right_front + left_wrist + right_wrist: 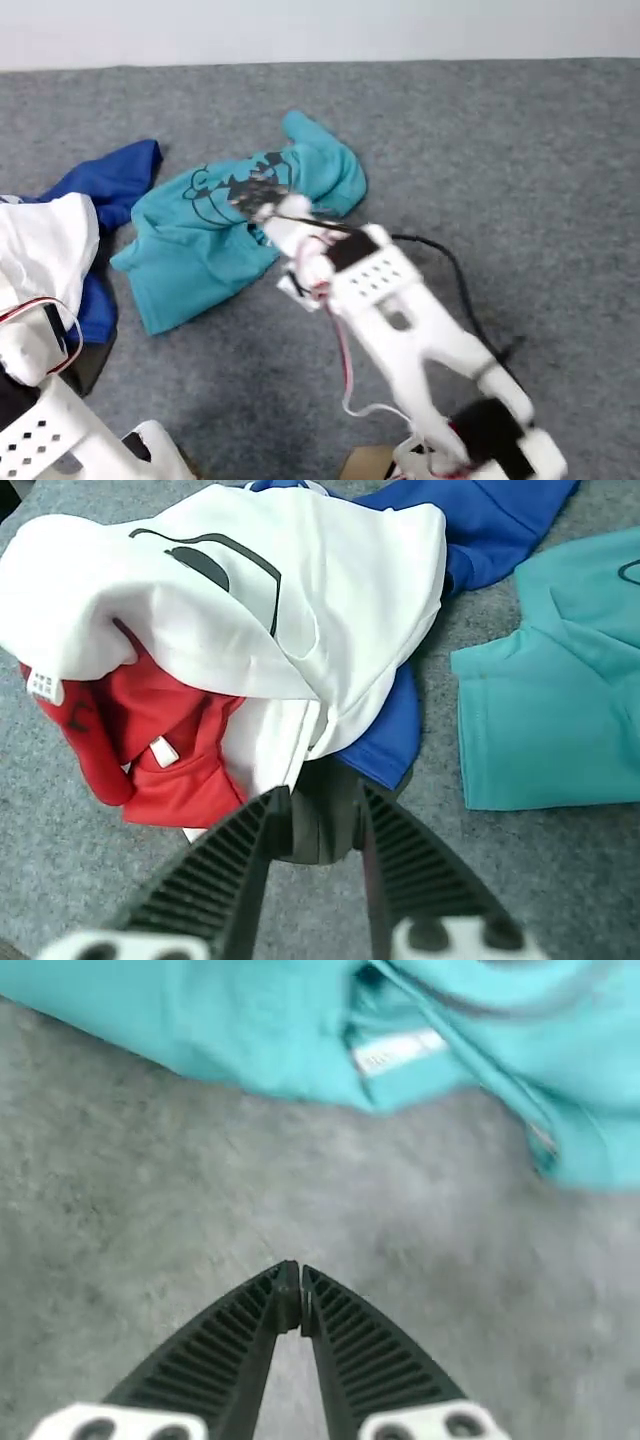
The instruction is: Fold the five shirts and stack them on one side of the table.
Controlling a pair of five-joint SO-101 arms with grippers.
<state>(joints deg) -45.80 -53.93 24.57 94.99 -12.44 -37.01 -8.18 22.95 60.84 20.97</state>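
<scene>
**No folds yet: five shirts lying loose**

No shirt is looking folded and no stack is forming. The teal shirt [220, 245] is lying crumpled near the middle of the table [500, 150], toward its far edge. At the left edge, the white shirt [250, 610] is sitting on top of the red shirt [170, 750] and the blue shirt [500, 520] in a heap. A dark shirt [322, 838] is poking out from under them. By my reading, all five folds and the stacking are waiting to be done.

The left pincer [320, 798] is standing partly open at the near side of the heap. Its jaws are pressing on either side of a fold of the dark shirt, so it appears to be gripping it. The right pincer [291, 1275] is hanging closed and empty, tips touching, over bare table just beside the teal shirt's edge.
</scene>
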